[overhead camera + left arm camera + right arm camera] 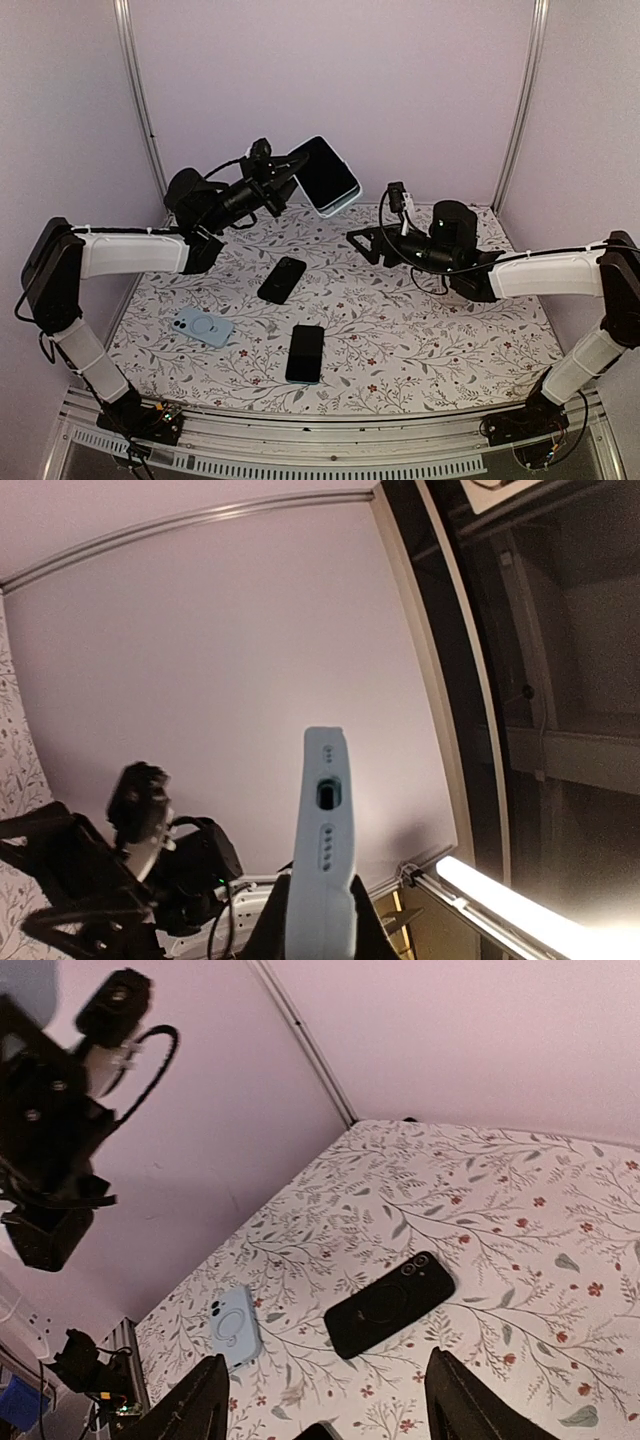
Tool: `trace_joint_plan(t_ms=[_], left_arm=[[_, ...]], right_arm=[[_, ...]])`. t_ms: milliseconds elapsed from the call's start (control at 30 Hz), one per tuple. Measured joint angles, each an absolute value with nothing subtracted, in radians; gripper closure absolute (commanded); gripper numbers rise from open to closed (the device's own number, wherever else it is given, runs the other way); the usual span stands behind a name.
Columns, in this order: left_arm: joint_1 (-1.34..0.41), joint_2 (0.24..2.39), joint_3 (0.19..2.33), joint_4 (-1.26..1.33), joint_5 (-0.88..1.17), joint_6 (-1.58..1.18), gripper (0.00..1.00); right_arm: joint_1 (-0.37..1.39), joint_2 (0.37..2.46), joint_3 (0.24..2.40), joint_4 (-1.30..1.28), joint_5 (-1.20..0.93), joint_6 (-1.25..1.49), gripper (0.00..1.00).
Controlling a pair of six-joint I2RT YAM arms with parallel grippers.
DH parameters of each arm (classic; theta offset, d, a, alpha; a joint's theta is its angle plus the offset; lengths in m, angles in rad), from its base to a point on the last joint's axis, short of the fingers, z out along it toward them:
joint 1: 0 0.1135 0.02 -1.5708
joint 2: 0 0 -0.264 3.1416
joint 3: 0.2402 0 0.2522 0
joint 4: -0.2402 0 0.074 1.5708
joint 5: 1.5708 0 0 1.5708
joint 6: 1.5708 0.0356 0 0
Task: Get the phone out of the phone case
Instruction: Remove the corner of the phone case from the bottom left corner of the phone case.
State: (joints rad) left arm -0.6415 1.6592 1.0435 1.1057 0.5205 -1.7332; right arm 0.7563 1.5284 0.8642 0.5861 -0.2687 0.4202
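Black phone [305,353] nearest on floral bench [420,340], pink walls [400,80] around. Left claw [296,166] pinches cased phone [330,172] aloft, port end [326,795] seen from its wrist only; right claw [328,1360] spread.

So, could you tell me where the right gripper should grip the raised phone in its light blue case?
Probably the free end of the light blue cased phone, from the right: the left gripper clamps the opposite end, leaving it jutting toward the open right gripper.

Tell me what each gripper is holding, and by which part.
The left gripper is shut on the blue-cased phone, pinching its edge near a corner, up above the table. The right gripper is open and holds nothing.
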Motion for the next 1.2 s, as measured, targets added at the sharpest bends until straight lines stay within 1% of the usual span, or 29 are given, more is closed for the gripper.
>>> trace_joint_plan(t_ms=[167,333,433,567,700,1200], left_arm=[[-0.640,1.654,1.055,1.217,0.593,-1.767,1.00],[-0.631,1.654,1.043,1.230,0.624,-1.759,1.00],[-0.612,1.654,1.024,1.228,0.636,-1.742,1.00],[-0.581,1.654,1.004,1.212,0.645,-1.712,1.00],[-0.559,1.654,0.998,1.188,0.652,-1.673,1.00],[-0.549,1.654,0.998,1.100,0.697,-1.550,1.00]], right_arm=[[0.691,1.557,0.862,0.483,-0.264,0.467,0.28],[0.701,1.538,0.862,0.462,-0.305,0.493,0.26],[0.715,1.481,0.861,0.448,-0.329,0.496,0.24],[0.735,1.358,0.843,0.457,-0.377,0.506,0.22],[0.746,1.280,0.821,0.487,-0.442,0.550,0.21],[0.780,1.286,0.830,0.579,-0.616,0.721,0.20]])
